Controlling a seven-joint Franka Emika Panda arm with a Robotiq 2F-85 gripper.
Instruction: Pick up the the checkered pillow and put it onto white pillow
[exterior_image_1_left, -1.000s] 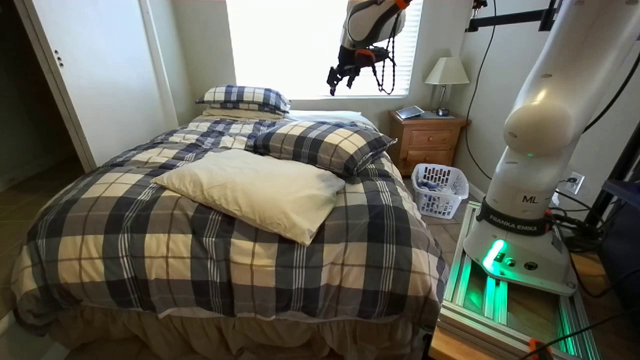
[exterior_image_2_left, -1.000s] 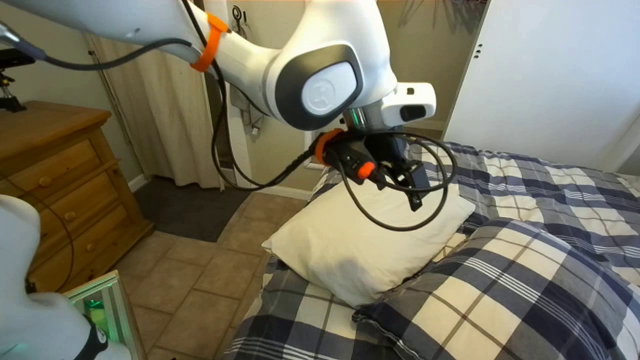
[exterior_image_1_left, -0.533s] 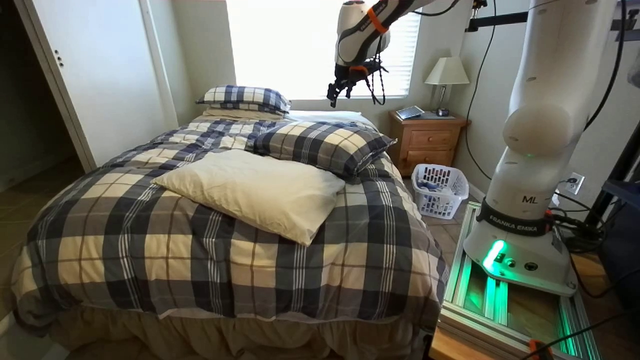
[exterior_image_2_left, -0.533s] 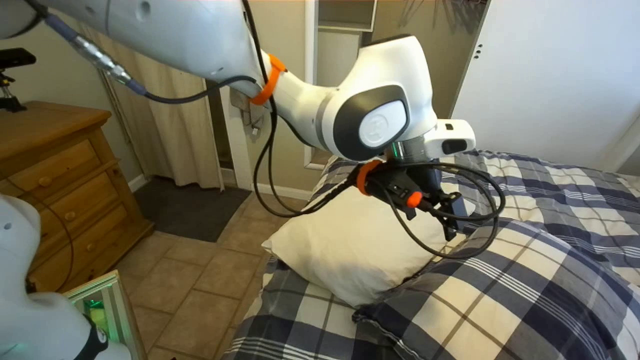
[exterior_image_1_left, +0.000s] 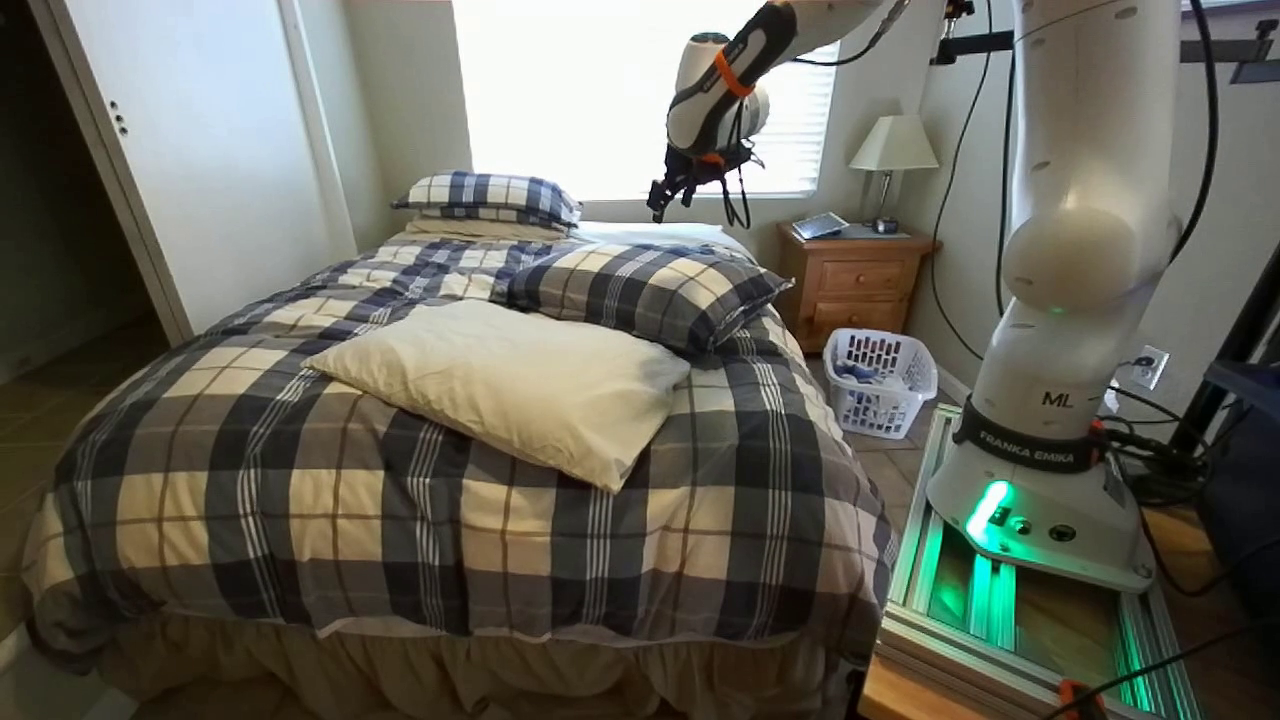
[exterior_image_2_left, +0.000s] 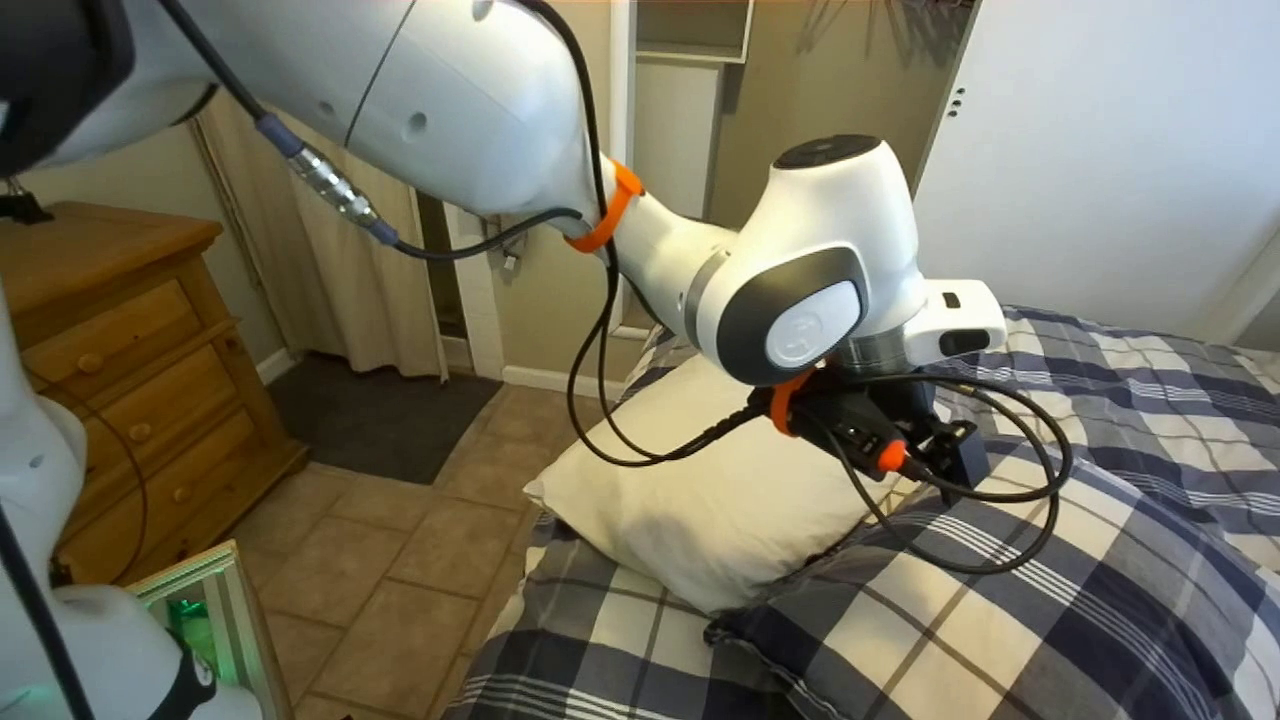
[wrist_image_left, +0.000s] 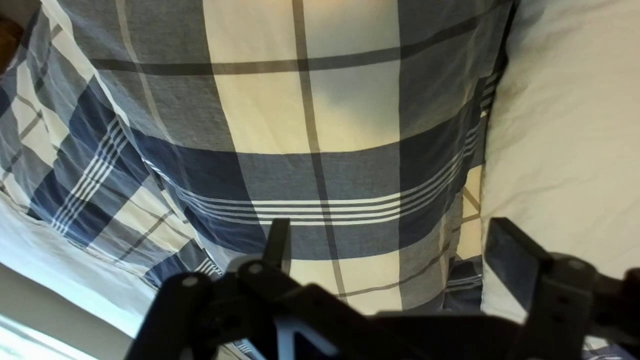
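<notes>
The checkered pillow (exterior_image_1_left: 640, 290), plump navy, grey and white plaid, lies on the bed beside the white pillow (exterior_image_1_left: 520, 385). Both also show in an exterior view, the checkered pillow (exterior_image_2_left: 1000, 620) nearer the camera and the white pillow (exterior_image_2_left: 700, 490) behind it. My gripper (exterior_image_1_left: 672, 207) hangs above the bed with nothing in it. In the wrist view my gripper (wrist_image_left: 387, 222) has its fingers wide apart. Its left finger is over the checkered pillow (wrist_image_left: 325, 115), its right finger over the edge of the white pillow (wrist_image_left: 565, 120). The arm and cables partly hide the white pillow.
A smaller plaid pillow (exterior_image_1_left: 490, 195) lies at the head of the bed. The plaid bedspread (exterior_image_1_left: 400, 520) lies under the pillows. A nightstand (exterior_image_1_left: 862, 275) with a lamp (exterior_image_1_left: 895, 145) and a white laundry basket (exterior_image_1_left: 880, 385) stand beside the bed. A cable loop (exterior_image_2_left: 1050, 480) hangs by the gripper.
My arm has moved down and away from over the white pillow toward the checkered pillow. The gripper stays open. Both pillows have not moved.
</notes>
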